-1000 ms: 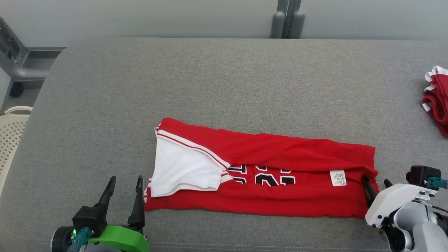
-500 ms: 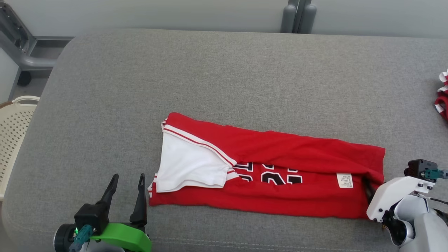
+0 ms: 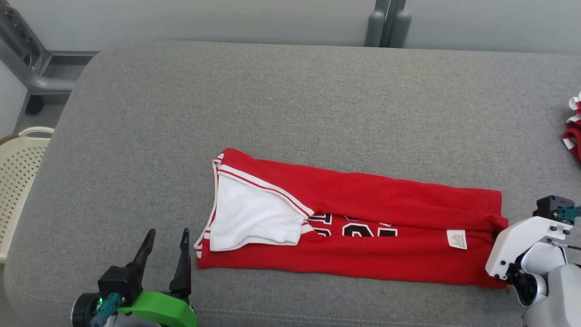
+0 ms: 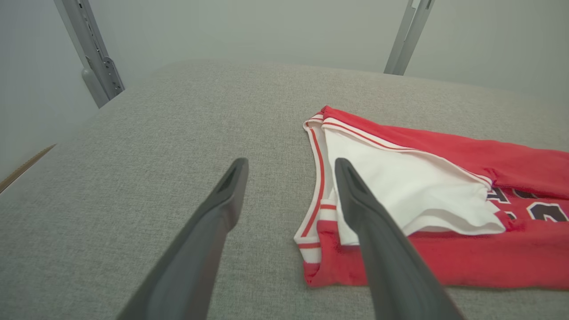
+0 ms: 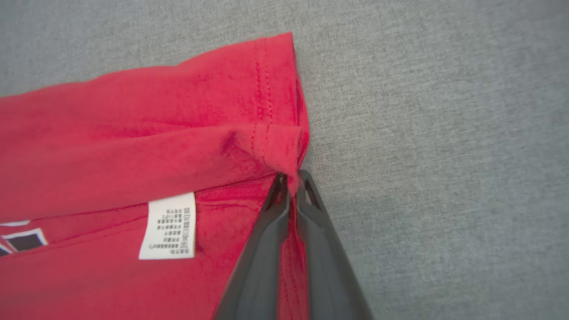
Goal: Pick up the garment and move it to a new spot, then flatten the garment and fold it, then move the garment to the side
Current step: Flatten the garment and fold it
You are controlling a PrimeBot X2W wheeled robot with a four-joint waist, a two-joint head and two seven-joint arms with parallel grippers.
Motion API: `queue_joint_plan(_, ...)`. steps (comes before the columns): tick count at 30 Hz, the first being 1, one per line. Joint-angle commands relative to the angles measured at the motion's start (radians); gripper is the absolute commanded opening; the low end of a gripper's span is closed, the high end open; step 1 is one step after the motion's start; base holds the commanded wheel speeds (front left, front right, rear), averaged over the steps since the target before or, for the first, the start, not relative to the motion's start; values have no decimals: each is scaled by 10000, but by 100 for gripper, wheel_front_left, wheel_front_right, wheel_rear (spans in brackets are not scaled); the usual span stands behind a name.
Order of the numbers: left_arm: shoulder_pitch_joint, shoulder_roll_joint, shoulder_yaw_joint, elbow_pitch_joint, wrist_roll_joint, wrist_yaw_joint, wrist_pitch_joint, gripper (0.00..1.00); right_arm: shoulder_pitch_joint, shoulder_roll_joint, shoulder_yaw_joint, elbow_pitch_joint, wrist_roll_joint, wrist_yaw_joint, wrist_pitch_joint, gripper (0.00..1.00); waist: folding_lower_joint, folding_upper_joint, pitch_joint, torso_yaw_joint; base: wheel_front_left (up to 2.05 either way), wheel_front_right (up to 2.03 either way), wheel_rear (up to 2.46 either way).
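The garment is a red jersey with white trim and black lettering, lying folded lengthwise across the grey cushion. Its white inner panel faces up at the left end and a white label shows near the right end. My right gripper is shut on the red hem fold at the garment's right edge; in the head view its fingers are hidden behind the white wrist housing. My left gripper stands open just left of the garment's near-left corner, touching nothing.
A second red and white cloth lies at the cushion's far right edge. A cream perforated basket stands off the left side. Grey metal frame posts rise behind the cushion.
My right gripper has closed on the garment's right hem fold, where its fingers stood apart before. The head camera has shifted a little. The left gripper has stayed put.
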Motion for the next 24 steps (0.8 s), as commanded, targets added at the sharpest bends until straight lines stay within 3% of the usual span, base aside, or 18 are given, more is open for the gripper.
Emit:
queue_joint_plan(1, -5, 43, 22, 38, 18, -23, -31, 100, -121, -115, -151, -60, -98, -28, 73, 0, 0, 0, -15, -17, 0, 0, 0)
queue_joint_plan(14, 32, 73, -2, -31, 80, -76, -31, 100, -38, -368, -1968, -1657, -1208, -25, 948, 0, 0, 0, -14, -249, 0, 0, 0)
queue_joint_plan(24, -168, 44, 38, -79, 155, -97, -31, 100, -44, -1138, -2345, -2788, -2000, -25, 1543, 0, 0, 0, 24, -360, 0, 0, 0)
